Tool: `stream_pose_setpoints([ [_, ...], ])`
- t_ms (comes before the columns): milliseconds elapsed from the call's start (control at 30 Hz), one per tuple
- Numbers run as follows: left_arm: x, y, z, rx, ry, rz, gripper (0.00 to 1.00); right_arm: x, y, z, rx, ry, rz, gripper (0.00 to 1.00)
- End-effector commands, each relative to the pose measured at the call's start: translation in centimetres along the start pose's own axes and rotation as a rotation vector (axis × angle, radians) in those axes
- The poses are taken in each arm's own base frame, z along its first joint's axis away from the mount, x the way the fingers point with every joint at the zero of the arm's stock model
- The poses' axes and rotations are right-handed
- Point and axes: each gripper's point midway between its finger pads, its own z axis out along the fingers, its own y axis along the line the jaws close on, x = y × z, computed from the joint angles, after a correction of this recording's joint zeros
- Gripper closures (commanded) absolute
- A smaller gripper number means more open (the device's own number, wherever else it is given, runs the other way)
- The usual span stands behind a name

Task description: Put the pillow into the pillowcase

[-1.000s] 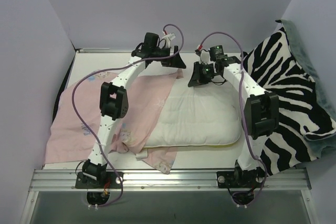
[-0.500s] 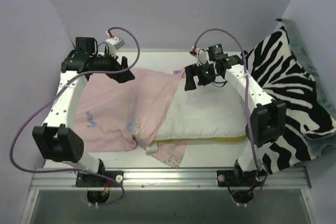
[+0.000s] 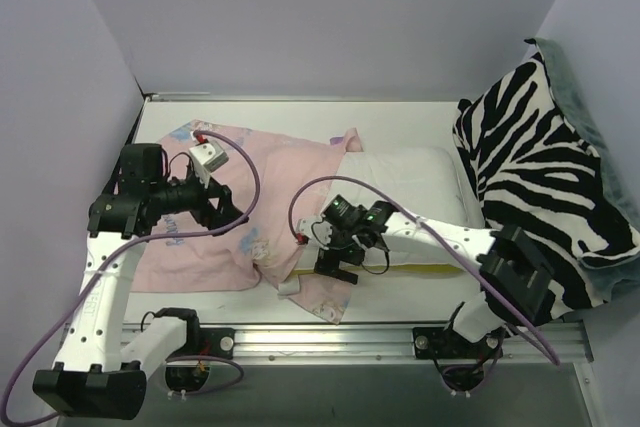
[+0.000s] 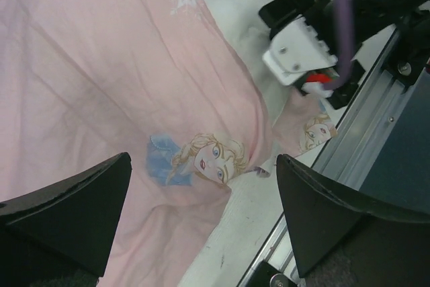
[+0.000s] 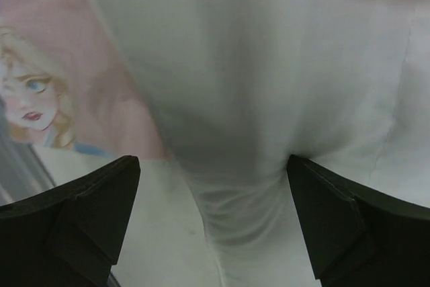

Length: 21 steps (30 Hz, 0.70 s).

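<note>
Since a second ago we have pulled back from the upper centre. Our left fingers (image 4: 67,213) stand wide above the pillowcase (image 3: 270,177) at centre left. Our right fingers (image 5: 67,220), shut before, now gape at the lower-left edge of the pillow (image 3: 400,187), whose left end lies covered by the pink case.

The left arm (image 3: 100,267) folds back at the elbow beside its base, then rises to the wrist just behind the left claw (image 3: 226,210). This claw lies nearly level and points across toward the right claw (image 3: 336,267), well apart from it. In the wrist view, the left claw (image 4: 203,160) has its two dark fingers spread wide. The right arm (image 3: 440,239) stretches low from its bent elbow to its claw, which tips downward. The right claw (image 5: 213,160) also stands wide open.
</note>
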Motion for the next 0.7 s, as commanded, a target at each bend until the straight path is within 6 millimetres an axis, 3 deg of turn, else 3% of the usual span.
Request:
stream_pose_setpoints([
  [0, -0.3, -1.9, -1.6, 0.015, -0.030, 0.080, 0.03, -1.5, -5.4, 2.4, 0.234, 0.036, -0.002, 0.03],
  [33, 0.1, -2.2, -1.9, 0.028, -0.011, 0.176, 0.02, -2.5, -6.4, 2.5, 0.252, 0.024, 0.018, 0.04],
  [67, 2.0, -3.3, -2.3, 0.070, 0.060, 0.178, 0.03, -2.6, -6.8, 2.9, 0.251, 0.033, 0.035, 0.07],
  [133, 4.3, -4.1, -2.2, 0.139, 0.153, 0.344, 0.05, -2.5, -7.2, 3.5, 0.216, 0.041, 0.076, 0.34],
  [167, 5.8, -4.7, -2.4, 0.172, 0.205, 0.373, 0.06, -3.6, -7.6, 3.0, 0.208, 0.009, 0.116, 0.61],
  [200, 6.7, -5.3, -2.3, 0.210, 0.237, 0.433, 0.07, -4.0, -7.6, 2.7, 0.168, -0.017, 0.151, 0.75],
  [233, 7.8, -6.1, -2.1, 0.266, 0.282, 0.570, 0.08, -3.9, -7.3, 2.3, 0.132, -0.011, 0.179, 0.86],
  [300, 10.1, -6.8, -0.9, 0.335, 0.347, 0.670, 0.09, -4.7, -7.6, 1.0, 0.086, -0.060, 0.261, 1.00],
  [333, 10.8, -8.2, -0.1, 0.401, 0.361, 0.769, 0.10, -5.4, -6.8, 0.7, 0.021, -0.095, 0.281, 1.00],
  [400, 12.3, -6.8, 2.6, 0.353, 0.397, 0.919, 0.09, -5.9, -6.5, -0.3, -0.018, -0.123, 0.307, 1.00],
  [433, 12.7, -7.7, 4.0, 0.384, 0.393, 1.021, 0.09, -6.3, -6.0, -0.6, -0.058, -0.143, 0.313, 1.00],
  [467, 11.5, -6.4, 6.1, 0.286, 0.364, 1.106, 0.09, -6.5, -5.8, -1.0, -0.069, -0.155, 0.310, 1.00],
  [533, 13.2, -6.2, 8.6, 0.322, 0.412, 1.178, 0.08, -6.6, -5.5, -1.3, -0.082, -0.161, 0.308, 1.00],
  [567, 12.5, -6.2, 10.0, 0.305, 0.382, 1.207, 0.08, -6.6, -5.4, -1.5, -0.090, -0.162, 0.308, 1.00],
  [600, 13.4, -5.6, 11.1, 0.302, 0.419, 1.215, 0.08, -6.5, -5.3, -1.4, -0.094, -0.156, 0.310, 1.00],
  [667, 12.2, -5.0, 13.1, 0.251, 0.369, 1.282, 0.08, -6.3, -5.1, -1.4, -0.102, -0.144, 0.304, 1.00],
])
